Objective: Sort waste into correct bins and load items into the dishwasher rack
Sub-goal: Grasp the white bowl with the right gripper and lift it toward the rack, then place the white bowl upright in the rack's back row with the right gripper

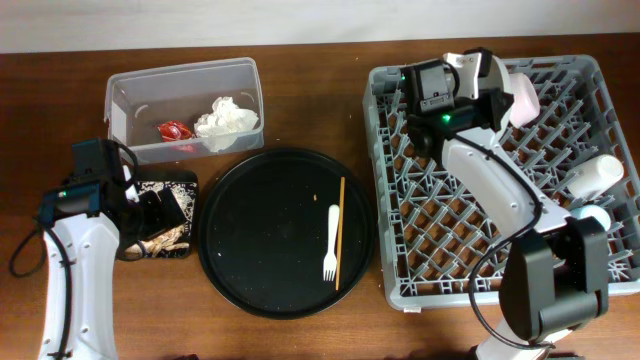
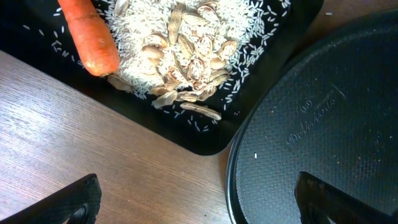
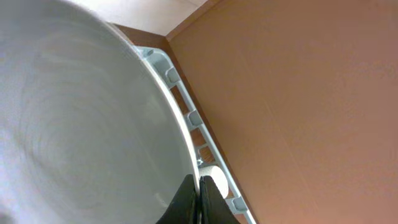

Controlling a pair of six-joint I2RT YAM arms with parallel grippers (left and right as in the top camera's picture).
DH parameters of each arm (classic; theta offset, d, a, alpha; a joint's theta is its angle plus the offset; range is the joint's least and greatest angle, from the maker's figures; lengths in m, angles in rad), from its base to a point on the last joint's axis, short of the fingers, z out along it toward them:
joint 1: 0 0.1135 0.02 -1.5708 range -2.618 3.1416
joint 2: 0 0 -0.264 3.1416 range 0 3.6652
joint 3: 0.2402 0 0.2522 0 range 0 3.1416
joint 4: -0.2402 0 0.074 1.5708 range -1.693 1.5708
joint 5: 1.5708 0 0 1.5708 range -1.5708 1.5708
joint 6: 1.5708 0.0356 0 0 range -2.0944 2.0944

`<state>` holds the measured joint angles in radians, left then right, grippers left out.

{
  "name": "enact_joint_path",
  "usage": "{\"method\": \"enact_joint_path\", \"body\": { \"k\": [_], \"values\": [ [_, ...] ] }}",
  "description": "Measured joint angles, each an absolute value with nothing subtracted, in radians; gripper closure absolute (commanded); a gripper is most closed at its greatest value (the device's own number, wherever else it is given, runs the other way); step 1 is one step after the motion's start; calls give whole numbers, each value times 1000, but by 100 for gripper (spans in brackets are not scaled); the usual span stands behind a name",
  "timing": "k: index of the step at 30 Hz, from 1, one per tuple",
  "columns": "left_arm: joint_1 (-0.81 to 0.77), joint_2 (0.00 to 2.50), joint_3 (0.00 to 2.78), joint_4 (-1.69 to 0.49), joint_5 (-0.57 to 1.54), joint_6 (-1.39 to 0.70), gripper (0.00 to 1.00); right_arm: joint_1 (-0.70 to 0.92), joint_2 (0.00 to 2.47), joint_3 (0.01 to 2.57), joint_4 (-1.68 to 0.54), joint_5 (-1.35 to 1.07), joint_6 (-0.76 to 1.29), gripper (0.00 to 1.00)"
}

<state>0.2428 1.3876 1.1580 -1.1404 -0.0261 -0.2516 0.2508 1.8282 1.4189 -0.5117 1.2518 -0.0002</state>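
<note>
My right gripper [image 3: 199, 186] is shut on the rim of the pale round plate [image 3: 81, 112], which is held on edge over the far side of the grey dishwasher rack [image 1: 400, 270], next to the cream-pink bowl [image 1: 522, 98]. A white cup [image 1: 596, 175] and a light blue cup [image 1: 594, 215] lie in the rack's right side. My left gripper [image 2: 199, 202] is open and empty, low over the table beside the shallow black tray [image 2: 261, 81], which holds a carrot piece [image 2: 87, 34] and beige scraps [image 2: 186, 50]. The clear tub [image 1: 130, 95] holds a white napkin [image 1: 226, 120] and a red wrapper [image 1: 176, 130].
The big round black tray [image 1: 260, 250] sits in the middle with the white fork [image 1: 331, 243] and a wooden chopstick [image 1: 340, 232] on its right part. Its rim [image 2: 323, 124] lies just right of the left gripper. The rack's rim [image 3: 186, 115] runs behind the plate.
</note>
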Motion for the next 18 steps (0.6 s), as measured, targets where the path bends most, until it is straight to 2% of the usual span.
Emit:
{"method": "enact_joint_path", "body": {
  "k": [1, 2, 3, 6, 8, 9, 10, 12, 15, 18],
  "values": [
    [243, 1388, 1158, -1140, -26, -252, 1, 252, 1831, 1404, -508, 1217, 1, 95],
    [243, 1388, 1158, -1140, -26, -252, 1, 261, 1836, 1403, -500, 1203, 0, 67],
    [243, 1388, 1158, -1139, -26, -252, 1, 277, 1836, 1403, -503, 1158, 7, 47],
    [243, 1388, 1158, -1136, -26, -252, 1, 464, 1837, 1402, -595, 902, 9, 43],
    [243, 1388, 1158, -1137, -25, -252, 1, 515, 1831, 1402, -662, 869, 44, 39],
    [243, 1388, 1158, -1136, -26, -252, 1, 518, 1795, 1396, -750, 848, 134, 73],
    [243, 1388, 1158, -1135, -26, -252, 1, 502, 1703, 1393, -775, 817, 203, 96],
    [242, 1388, 1158, -1135, -26, -252, 1, 342, 1594, 1393, -765, 752, 251, 96],
    [242, 1388, 1158, -1135, -25, -252, 1, -33, 1571, 1417, -608, 417, 196, 96],
    [242, 1387, 1158, -1136, -26, -252, 1, -223, 1593, 1430, -461, 191, 160, 96]
  ]
}}
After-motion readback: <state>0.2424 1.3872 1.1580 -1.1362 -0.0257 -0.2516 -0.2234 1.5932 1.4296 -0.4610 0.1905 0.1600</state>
